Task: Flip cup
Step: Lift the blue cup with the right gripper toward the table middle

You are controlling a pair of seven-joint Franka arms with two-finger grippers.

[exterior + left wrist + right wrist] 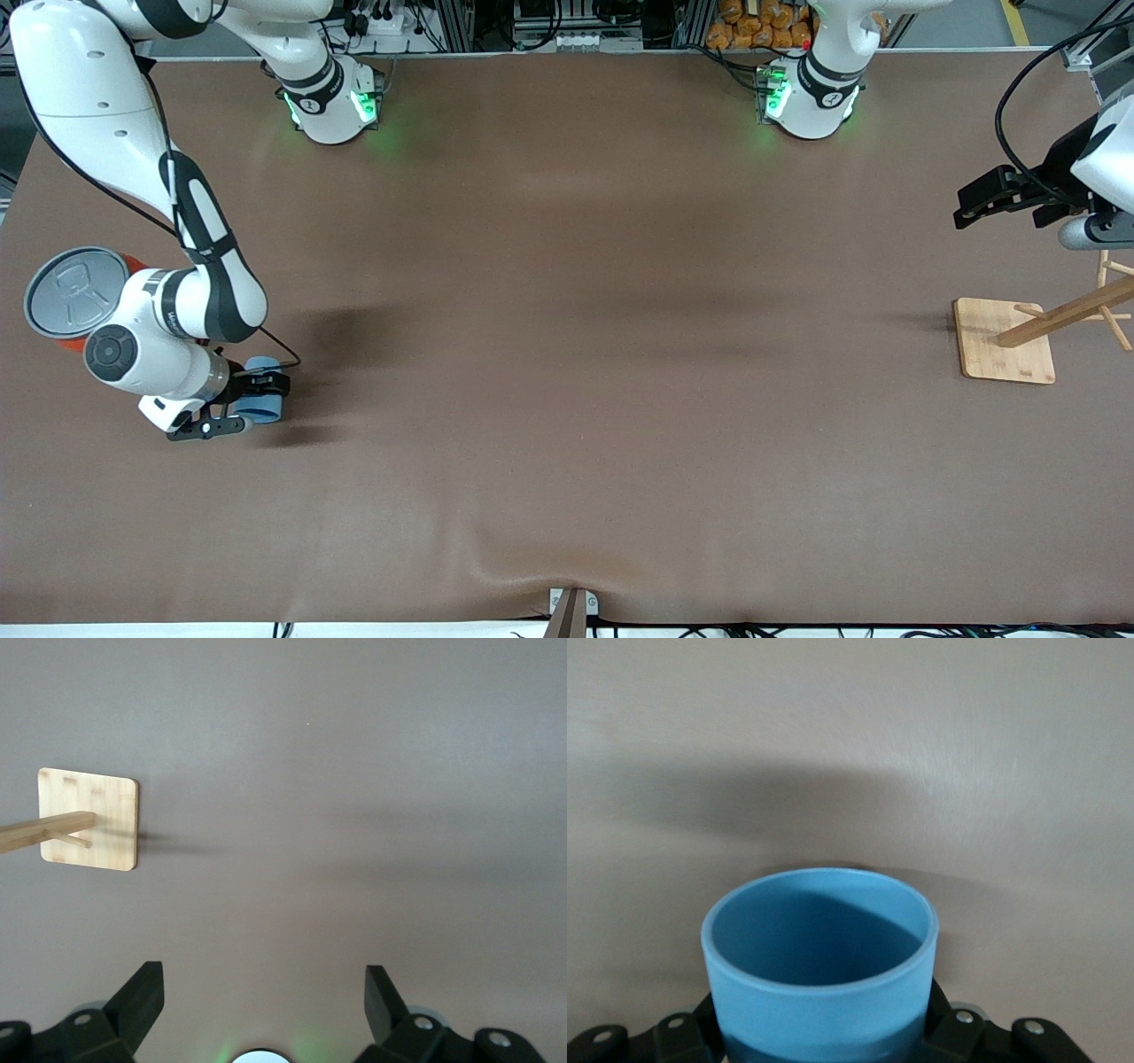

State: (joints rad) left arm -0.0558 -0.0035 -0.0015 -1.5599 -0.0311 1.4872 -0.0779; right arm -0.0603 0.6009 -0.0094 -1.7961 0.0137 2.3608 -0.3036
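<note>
The light-blue cup (264, 392) sits between the fingers of my right gripper (246, 405), low over the table at the right arm's end. The gripper is shut on it, one finger on each side of its whole body. In the right wrist view the cup (819, 992) fills the lower middle, with its open mouth and empty inside showing; my right gripper (819, 1032) is mostly hidden by it. My left gripper (970, 206) is open and empty, up in the air over the left arm's end of the table; it also shows in the left wrist view (263, 992).
A large orange can with a grey pull-tab top (69, 292) stands beside the right arm's wrist. A wooden peg stand on a square bamboo base (1005, 341) is below my left gripper and also shows in the left wrist view (89, 819). Brown cloth covers the table (576, 354).
</note>
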